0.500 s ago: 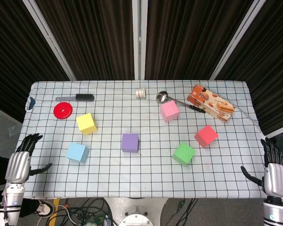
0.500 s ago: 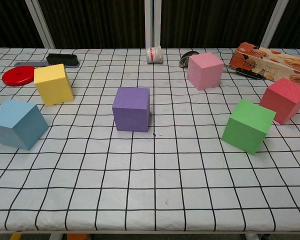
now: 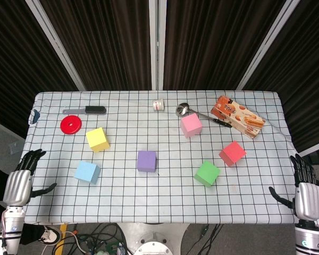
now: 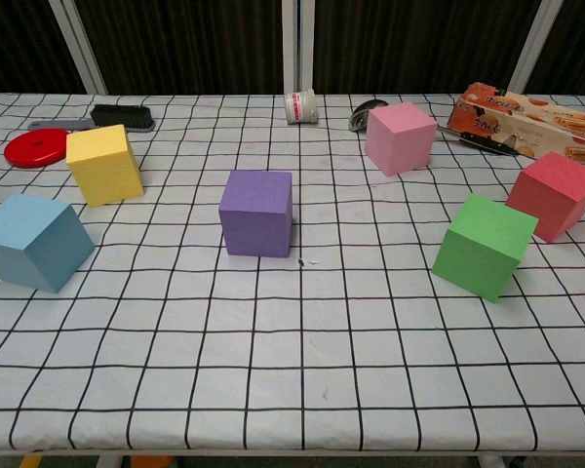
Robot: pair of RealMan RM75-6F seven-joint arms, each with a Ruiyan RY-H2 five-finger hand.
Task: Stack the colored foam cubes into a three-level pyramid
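While both hands have slipped slightly lower off the table's [image 3: 58, 212] near corners since half a second ago, the six foam cubes sit unmoved, all apart: blue cube [image 3: 87, 172] and yellow cube [image 3: 97, 139] toward the left edge, purple cube [image 3: 146, 161] central, pink cube [image 3: 191, 125], green cube [image 3: 207, 173], red cube [image 3: 233, 153] rightward. Left hand [image 3: 18, 183] and right hand [image 3: 307, 194] hold nothing, fingers spread.

Red disc [image 3: 70, 125], black brush [image 3: 90, 110], small white roll [image 3: 158, 105], metal ladle [image 3: 183, 110], biscuit box [image 3: 237, 116]
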